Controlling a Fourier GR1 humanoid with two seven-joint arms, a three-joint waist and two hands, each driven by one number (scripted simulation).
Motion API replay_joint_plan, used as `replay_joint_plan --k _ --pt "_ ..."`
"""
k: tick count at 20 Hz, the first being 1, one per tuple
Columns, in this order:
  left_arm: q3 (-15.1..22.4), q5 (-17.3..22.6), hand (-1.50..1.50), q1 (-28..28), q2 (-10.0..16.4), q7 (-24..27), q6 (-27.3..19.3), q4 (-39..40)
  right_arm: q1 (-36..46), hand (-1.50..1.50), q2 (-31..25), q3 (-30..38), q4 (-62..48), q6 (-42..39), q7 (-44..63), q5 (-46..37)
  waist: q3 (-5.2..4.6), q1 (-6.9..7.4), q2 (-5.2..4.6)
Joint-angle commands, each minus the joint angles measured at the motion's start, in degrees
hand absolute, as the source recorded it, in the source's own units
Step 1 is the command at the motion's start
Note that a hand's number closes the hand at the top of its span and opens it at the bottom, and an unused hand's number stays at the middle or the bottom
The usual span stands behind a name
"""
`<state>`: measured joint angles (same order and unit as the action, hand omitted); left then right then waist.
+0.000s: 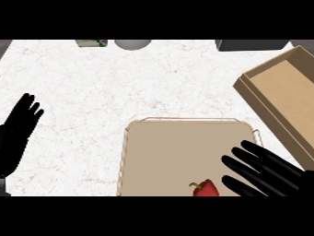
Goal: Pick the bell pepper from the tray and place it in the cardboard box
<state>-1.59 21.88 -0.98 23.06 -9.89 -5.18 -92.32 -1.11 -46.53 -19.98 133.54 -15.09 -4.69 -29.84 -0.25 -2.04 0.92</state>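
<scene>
A red bell pepper (205, 189) with a green stem lies at the near edge of a beige tray (166, 147). My right hand (271, 175) hovers over the tray's right side, just right of the pepper, with its fingers straight and spread; it does not touch the pepper. The open cardboard box (292, 103) stands to the right of the tray, set at an angle. My left hand (13, 133) rests open at the left edge, fingers pointing up, far from the tray.
The white marbled counter (119, 83) spreads beyond the tray. At its far edge sit a small greenish packet (91, 43), a grey round object (133, 44) and a dark grey block (251, 44).
</scene>
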Motion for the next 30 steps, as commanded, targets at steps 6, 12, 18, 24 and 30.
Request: replay_joint_plan --k 6,12,18,24,30 --pt "0.1 0.5 0.00 1.3 0.3 -2.3 0.4 -1.1 2.9 -1.50 -7.5 -11.9 6.5 -11.0 22.4 -13.9 -0.07 1.16 -0.20" --pt "0.1 -0.5 0.00 -2.2 -0.1 0.1 1.4 -2.4 5.0 -1.50 -1.4 -24.1 7.7 -16.7 40.8 -14.0 0.03 1.84 -0.20" --pt "1.2 -1.3 0.00 -0.8 -2.3 0.1 1.1 -2.0 12.1 -1.50 8.4 -33.0 2.6 -22.2 53.3 -15.4 0.13 2.10 -0.62" --pt "-2.6 0.2 0.00 1.4 -0.3 -2.4 3.3 -1.4 14.8 -1.50 18.5 -36.5 -1.6 -29.2 61.1 -15.3 0.19 2.20 -0.76" --pt "-3.9 -0.2 0.00 0.5 -2.0 -3.3 4.9 -2.0 10.0 -1.50 15.8 -34.3 -0.1 -28.4 52.6 -20.4 0.25 2.04 -0.82"
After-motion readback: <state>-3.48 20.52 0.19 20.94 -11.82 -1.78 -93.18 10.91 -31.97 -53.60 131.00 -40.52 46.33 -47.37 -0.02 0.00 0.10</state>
